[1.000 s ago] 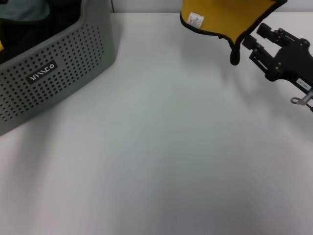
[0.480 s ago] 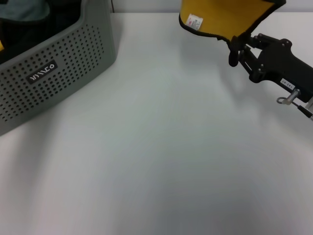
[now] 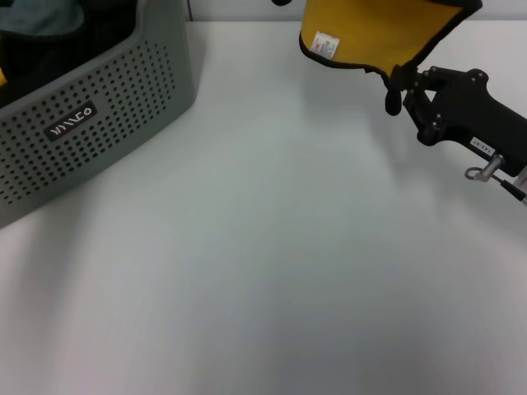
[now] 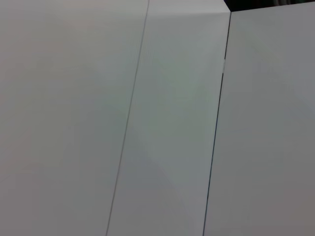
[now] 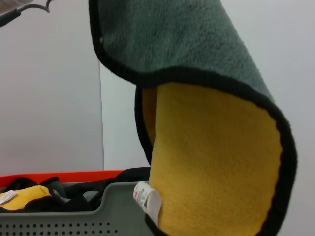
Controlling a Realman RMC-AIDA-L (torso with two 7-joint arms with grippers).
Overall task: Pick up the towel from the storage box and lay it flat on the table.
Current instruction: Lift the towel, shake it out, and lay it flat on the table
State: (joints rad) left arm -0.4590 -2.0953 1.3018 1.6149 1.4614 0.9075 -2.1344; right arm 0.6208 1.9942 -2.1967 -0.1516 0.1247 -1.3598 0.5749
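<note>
wall: plain white panels [image 4: 167, 123] with thin dark seams | table: big smooth white table [image 3: 272, 271] | light: soft, even

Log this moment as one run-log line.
right gripper: shut on towel, lifted over table | storage box: far left | left gripper: unseen

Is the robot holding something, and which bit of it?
Yes. The right gripper holds the towel by a corner of its black-piped edge, hanging above the table. The left gripper is out of view.
</note>
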